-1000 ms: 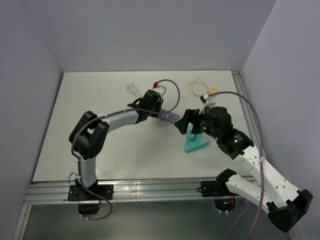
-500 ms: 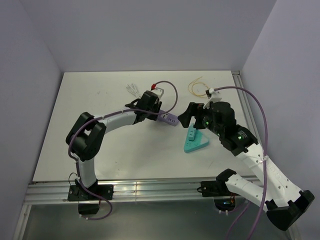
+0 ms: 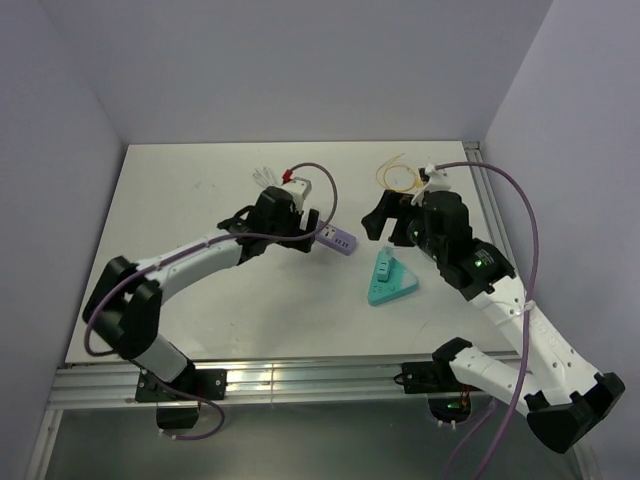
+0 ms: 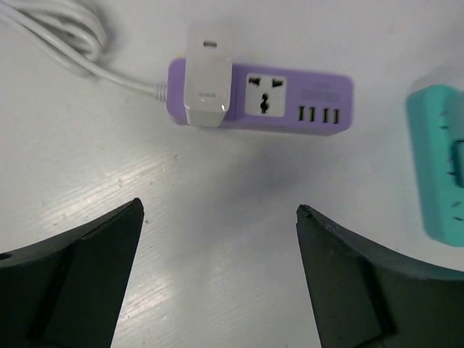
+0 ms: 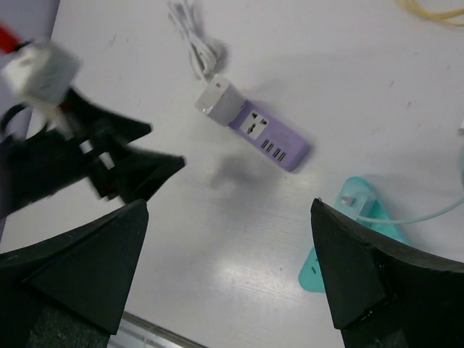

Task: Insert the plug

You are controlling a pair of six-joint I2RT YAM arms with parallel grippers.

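The white plug is in and let go imo, so it's the back-off step. The left gripper [image 4: 217, 210] hovers just short of the purple power strip [image 4: 290, 101], jaws wide apart, empty. The right gripper [image 5: 228, 210] is gaping too, nothing in it. The other plug's yellow cable [image 3: 392, 176] lies far right, behind the right gripper; the plug body is hidden afaict. Next: the right gripper reaches back, pinches the plug, and lines it up w/ the free socket [image 4: 264, 94].

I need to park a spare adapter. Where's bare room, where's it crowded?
Bare: the far-left of the table, left of the white cord; also the near strip between left arm and teal block. Crowded: around the purple power strip, left gripper, right gripper and yellow cable.
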